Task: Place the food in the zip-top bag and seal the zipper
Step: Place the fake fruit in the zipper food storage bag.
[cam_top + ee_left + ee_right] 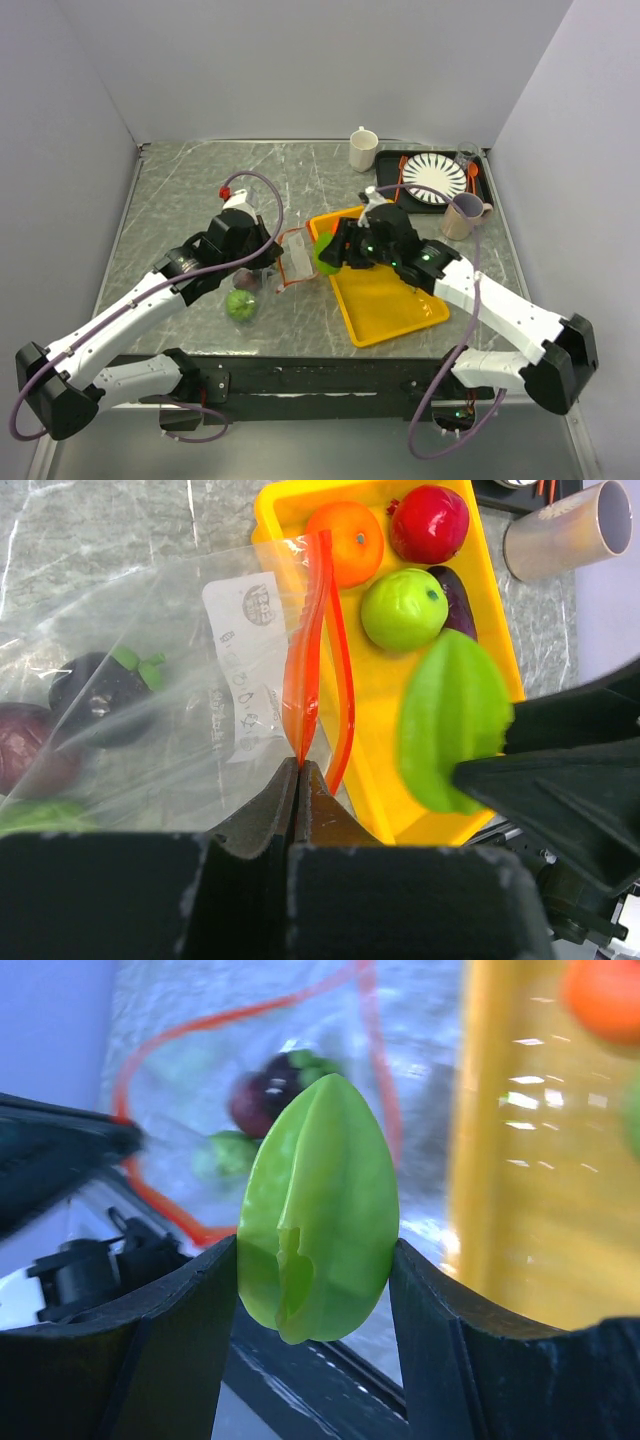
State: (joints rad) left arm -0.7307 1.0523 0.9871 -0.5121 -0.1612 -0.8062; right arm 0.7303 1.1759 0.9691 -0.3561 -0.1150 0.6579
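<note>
The clear zip-top bag (pixel 293 262) lies left of the yellow tray (pixel 390 295). My left gripper (pixel 300 770) is shut on the bag's orange-red zipper (pixel 303 670) and holds the mouth up and open. Inside the bag are a dark purple fruit (pixel 105 692), another purple one (pixel 22 755) and a green one (pixel 40 815). My right gripper (pixel 313 1255) is shut on a green ridged fruit (pixel 318 1200), held just in front of the open mouth (pixel 200 1025). An orange (pixel 346 542), a red (pixel 430 522), a green (pixel 403 608) and a dark purple fruit (pixel 460 600) lie in the tray.
A white mug (pixel 363 148) stands at the back. A black tray (pixel 395 160) holds a striped plate (pixel 432 178) and an orange spoon (pixel 471 172) at the back right. A lilac cup (pixel 462 215) stands beside the yellow tray.
</note>
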